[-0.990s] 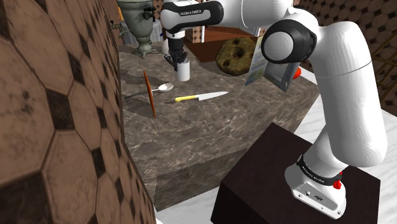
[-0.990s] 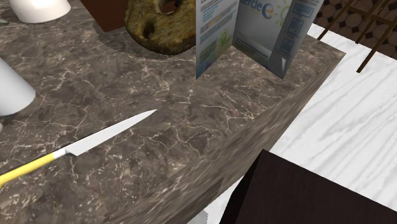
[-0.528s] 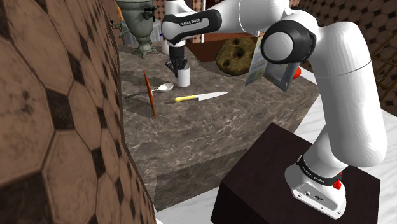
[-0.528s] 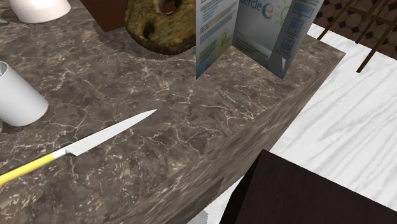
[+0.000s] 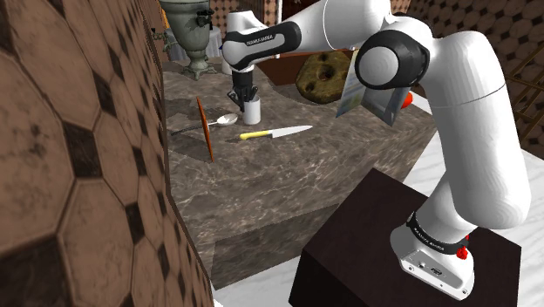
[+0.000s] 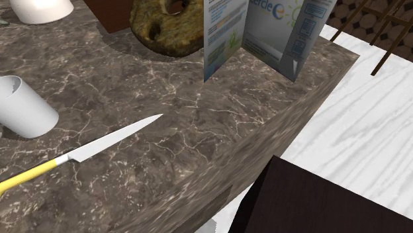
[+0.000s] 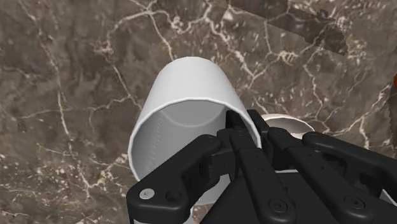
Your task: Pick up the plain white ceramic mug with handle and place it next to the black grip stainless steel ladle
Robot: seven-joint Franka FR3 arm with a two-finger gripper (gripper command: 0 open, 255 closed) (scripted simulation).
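The white mug [image 5: 252, 109] is near the back of the marble counter [image 5: 288, 174], just behind the yellow-handled knife [image 5: 275, 133]. My gripper [image 5: 243, 92] comes down on it from above and is shut on its rim. In the wrist view the black fingers [image 7: 236, 125] clasp the wall of the mug [image 7: 181, 114], and the ladle's bowl peeks out beside them. The second exterior view shows the mug [image 6: 23, 107] tilted, low over the counter. The ladle [image 5: 212, 123] lies a short way off toward the wall, its silvery bowl facing the mug.
A thin reddish disc [image 5: 205, 128] stands on edge across the ladle. A folded brochure [image 6: 265, 33], a brown holed lump [image 6: 162, 23] and a white bowl [image 6: 40, 8] stand at the back. A metal urn [image 5: 192, 35] is by the tiled wall [image 5: 78, 157].
The gripper has carried the mug down and forward, closer to the knife and ladle. In the second exterior view the mug has slid further in from the left edge.
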